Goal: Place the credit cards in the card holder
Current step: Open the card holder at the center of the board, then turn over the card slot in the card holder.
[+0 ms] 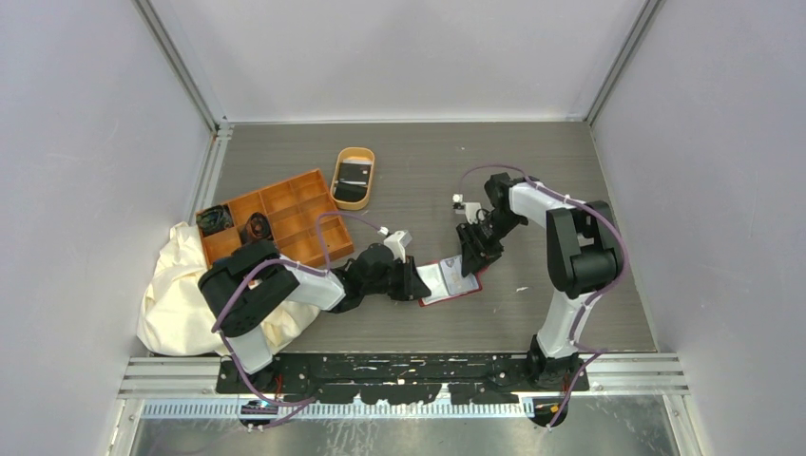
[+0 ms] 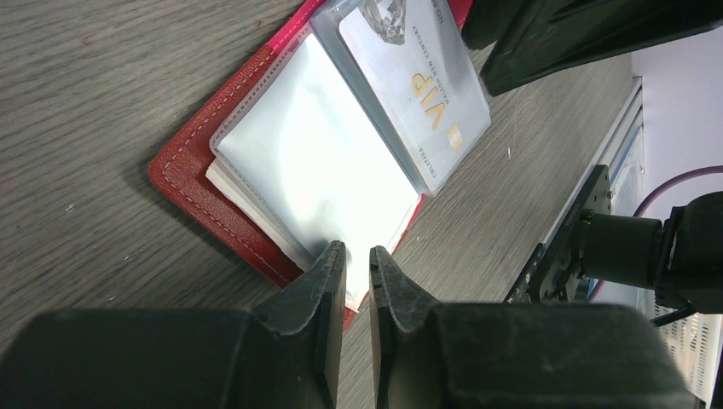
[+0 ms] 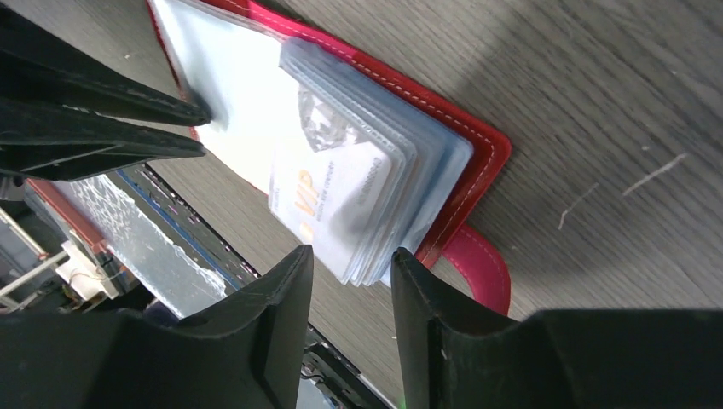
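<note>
While grey wood-grain worktop lies betw. pale walls, left pincer is slightly open at sleeve of red card holder; right pincer spread, just by VIP credit card.

Your top view looks down from high behind the near edge of the counter, far enough back to take in all of it. Your left wrist view sits close over the left tool, looking along its fingers. Your right wrist view does likewise over the right tool. All three share the open card holder, and the wrist views face it from opposite ends.
</note>
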